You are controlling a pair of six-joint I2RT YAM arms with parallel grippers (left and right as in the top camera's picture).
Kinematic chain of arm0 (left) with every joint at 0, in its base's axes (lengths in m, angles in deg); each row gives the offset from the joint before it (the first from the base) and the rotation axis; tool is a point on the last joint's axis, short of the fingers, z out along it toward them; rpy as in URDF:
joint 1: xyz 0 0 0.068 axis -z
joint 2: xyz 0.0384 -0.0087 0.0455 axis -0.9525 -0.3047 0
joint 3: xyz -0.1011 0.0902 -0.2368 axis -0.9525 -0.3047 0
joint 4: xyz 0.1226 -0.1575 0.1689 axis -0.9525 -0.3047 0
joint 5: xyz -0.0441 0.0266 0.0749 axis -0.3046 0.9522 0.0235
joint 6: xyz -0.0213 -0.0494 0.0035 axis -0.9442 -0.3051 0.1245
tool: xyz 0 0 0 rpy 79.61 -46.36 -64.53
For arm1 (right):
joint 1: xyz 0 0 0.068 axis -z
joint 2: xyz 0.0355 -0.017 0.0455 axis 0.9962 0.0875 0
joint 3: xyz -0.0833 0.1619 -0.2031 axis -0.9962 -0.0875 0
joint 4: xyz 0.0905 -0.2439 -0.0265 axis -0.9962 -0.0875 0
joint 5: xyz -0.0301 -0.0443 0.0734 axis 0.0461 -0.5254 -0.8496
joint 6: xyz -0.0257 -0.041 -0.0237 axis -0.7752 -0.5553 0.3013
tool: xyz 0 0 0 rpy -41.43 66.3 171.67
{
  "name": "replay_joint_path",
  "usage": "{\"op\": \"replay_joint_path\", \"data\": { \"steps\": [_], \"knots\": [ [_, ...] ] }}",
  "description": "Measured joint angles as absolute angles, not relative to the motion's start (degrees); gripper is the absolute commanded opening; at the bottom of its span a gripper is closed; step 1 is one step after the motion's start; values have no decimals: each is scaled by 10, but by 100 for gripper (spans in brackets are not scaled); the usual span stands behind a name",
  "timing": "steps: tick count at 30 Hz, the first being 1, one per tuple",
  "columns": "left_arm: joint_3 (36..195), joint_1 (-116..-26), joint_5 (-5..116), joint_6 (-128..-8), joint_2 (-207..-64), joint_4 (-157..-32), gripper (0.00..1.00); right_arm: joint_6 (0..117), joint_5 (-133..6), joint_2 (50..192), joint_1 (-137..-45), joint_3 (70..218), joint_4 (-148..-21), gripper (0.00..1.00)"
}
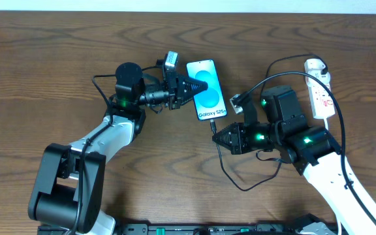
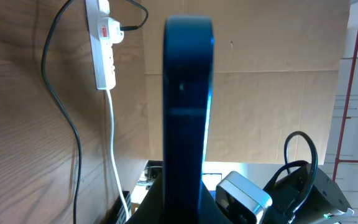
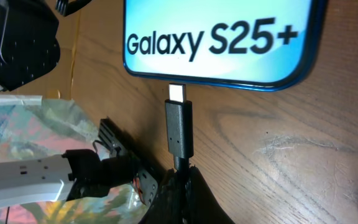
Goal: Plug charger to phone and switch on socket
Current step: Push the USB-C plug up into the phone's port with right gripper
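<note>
- Presently, my left end effector (image 1: pixel 189 87) clamps the phone (image 1: pixel 207 94).
- My right end effector (image 1: pixel 217 134) grips the charger (image 3: pixel 179 127); tip at port, not seated.
- Socket (image 1: pixel 320 94) switching remains, I judge.

Dark wooden table (image 1: pixel 44 65) (grain visible)

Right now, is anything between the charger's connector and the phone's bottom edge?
Nothing visible. The connector, gripped by the right end effector, has its metal tip right at the phone's bottom edge, with no object between.
</note>
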State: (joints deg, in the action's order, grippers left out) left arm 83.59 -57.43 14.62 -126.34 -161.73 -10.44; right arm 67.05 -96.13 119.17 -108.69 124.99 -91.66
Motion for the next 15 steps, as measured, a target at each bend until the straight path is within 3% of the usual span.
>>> {"op": "replay_joint_path", "data": {
  "steps": [15],
  "knots": [
    [836,-574,146,-1263,-1617,-104,7,702,-947,1192,-1087,1250,-919,1]
  ]
}}
